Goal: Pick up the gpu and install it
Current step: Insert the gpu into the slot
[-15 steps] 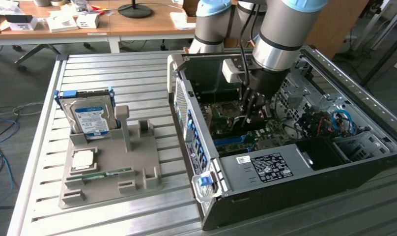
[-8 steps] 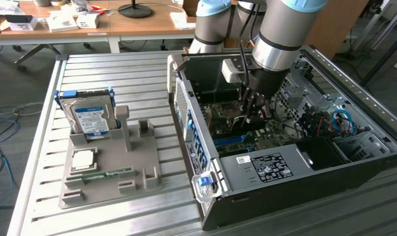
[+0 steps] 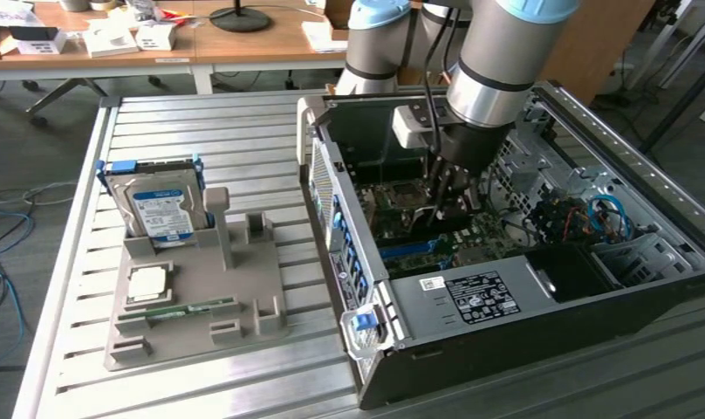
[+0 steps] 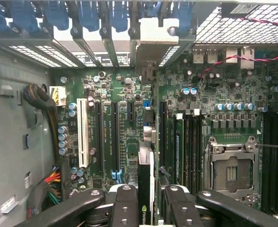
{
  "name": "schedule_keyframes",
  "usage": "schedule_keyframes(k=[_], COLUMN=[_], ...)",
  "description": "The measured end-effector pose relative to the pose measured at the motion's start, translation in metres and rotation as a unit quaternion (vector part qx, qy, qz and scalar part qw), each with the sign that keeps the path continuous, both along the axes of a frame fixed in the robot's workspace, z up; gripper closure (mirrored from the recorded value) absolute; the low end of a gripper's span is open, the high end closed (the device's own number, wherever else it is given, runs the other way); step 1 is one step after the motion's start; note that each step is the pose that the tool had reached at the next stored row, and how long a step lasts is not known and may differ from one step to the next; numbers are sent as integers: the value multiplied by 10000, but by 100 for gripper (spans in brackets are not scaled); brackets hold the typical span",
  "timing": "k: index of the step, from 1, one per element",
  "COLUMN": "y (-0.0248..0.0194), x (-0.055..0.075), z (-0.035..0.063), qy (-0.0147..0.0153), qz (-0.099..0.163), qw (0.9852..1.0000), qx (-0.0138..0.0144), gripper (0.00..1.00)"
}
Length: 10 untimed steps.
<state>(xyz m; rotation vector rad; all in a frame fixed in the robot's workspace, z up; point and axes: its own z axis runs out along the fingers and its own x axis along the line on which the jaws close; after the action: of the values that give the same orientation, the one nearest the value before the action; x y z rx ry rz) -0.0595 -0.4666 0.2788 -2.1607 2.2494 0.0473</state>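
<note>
The black two-fingered hand (image 4: pixel 148 198) is clamped on the gpu (image 4: pixel 145 182), a thin dark card seen edge-on with a small green logo. It lies directly between the fingers, over the green motherboard (image 4: pixel 129 123). Its long axis runs parallel to the long black expansion slots (image 4: pixel 116 137), toward the slotted rear wall of the grey computer case (image 4: pixel 44 52).

The gripper (image 4: pixel 146 196) pinches the gpu (image 4: pixel 146 172) edge-on between its fingers, the motherboard (image 4: pixel 105 137) slots just beyond them
</note>
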Motion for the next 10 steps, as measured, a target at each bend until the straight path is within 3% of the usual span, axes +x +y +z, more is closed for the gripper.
schedule_keyframes(k=[10], y=[0], x=[-35], z=[-1], qy=[-1], qz=[0], qw=[10000], qx=[1], gripper=[74])
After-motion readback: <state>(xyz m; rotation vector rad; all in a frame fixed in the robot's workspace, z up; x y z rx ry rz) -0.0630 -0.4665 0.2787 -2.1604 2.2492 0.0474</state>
